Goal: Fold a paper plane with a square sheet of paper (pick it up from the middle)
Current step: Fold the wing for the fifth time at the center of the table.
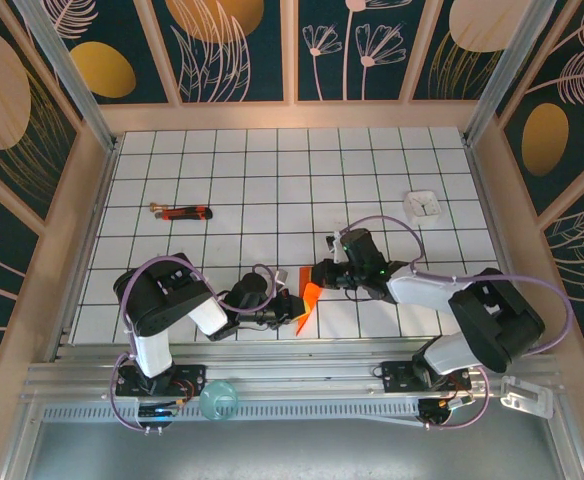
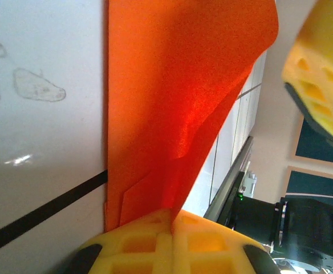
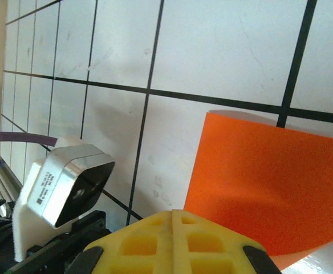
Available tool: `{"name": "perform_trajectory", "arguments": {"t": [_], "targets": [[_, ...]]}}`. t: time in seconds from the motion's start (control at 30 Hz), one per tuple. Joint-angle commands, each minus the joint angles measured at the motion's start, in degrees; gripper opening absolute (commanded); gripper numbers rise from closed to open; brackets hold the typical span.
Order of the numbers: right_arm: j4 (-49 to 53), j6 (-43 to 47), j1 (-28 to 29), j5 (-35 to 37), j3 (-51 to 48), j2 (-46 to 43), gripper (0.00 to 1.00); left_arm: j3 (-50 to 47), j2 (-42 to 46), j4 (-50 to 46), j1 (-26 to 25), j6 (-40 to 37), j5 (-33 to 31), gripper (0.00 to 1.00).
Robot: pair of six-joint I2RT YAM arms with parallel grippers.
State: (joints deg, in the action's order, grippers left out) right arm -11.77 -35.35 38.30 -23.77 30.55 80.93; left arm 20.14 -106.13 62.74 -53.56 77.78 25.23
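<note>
Overhead view, left to right. On the gridded counter [image 1: 272, 170], a red-and-black stick tool [image 1: 182, 211] lies left of centre, well apart from the work. Lower centre, your left gripper [image 1: 290, 308] is clamped on the lower edge of the orange sheet of paper [image 1: 309, 303]. In the left wrist view, the yellow pads [image 2: 155, 242] meet with the sheet [image 2: 178, 103] rising out of the seam between them, and a second layer shows near the grip. The sheet lies on the counter between the two arms, with a folded flap raised. Just right of it, your right gripper [image 1: 320, 275] has its fingers together [image 3: 172, 220]. The right wrist view places the sheet [image 3: 269, 188] right beside them, but whether a corner is caught cannot be told. A small white square object [image 1: 423, 203] sits upper right.

Handling: the sheet looks light, thin and limp. It will likely sag away from any single hold and crease where pinched, so take it near a fold line or mid-edge.
</note>
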Motion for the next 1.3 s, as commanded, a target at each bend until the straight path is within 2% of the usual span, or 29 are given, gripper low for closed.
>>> {"name": "perform_trajectory", "arguments": {"t": [0.0,0.5,1.27], "targets": [[0.95,1.78,-0.34,-1.2,-0.83,-1.09,0.04,-2.3,-3.13,-7.11,-0.25,-0.53,-1.35,0.0],[0.0,3.89,-0.34,-1.99,-6.01,-5.43,0.02,-1.9,-4.0,-6.81,-0.31,-0.17,-0.82,0.0],[-7.44,3.89,-0.25,-4.95,-0.93,8.2,0.0,-3.17,-4.14,-5.37,-0.24,0.18,-1.5,0.0]]}}
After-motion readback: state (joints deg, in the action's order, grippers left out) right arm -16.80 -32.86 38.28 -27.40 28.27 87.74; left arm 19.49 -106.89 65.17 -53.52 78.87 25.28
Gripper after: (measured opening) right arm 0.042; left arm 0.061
